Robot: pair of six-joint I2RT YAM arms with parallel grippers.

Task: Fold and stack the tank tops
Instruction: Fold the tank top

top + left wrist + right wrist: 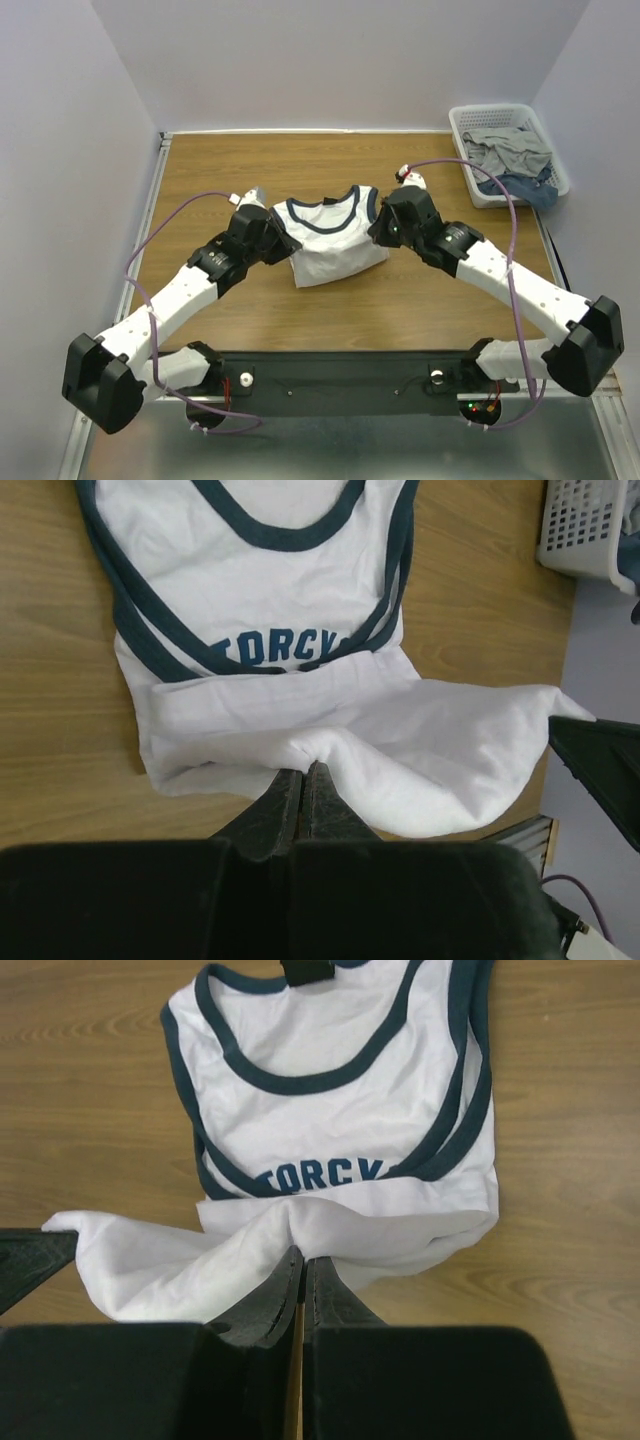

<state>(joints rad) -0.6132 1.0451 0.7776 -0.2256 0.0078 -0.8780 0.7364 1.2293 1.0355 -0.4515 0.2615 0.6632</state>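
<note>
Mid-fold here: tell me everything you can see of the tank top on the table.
The tank top is white, soft-looking cloth with navy trim at neck and armholes and a navy chest print; only "TORCY" shows. It lies on the wooden table, neck away from the arm bases. Its lower part is turned up over the chest, rumpled, reaching the print. The left gripper and right gripper each pinch that turned-up cloth with shut fingers.

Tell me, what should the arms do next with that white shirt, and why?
Probably carry the hem further toward the neckline: the left end effector and right end effector are both shut on the tank top, and its folded-up lower part reaches only the chest print.
</note>
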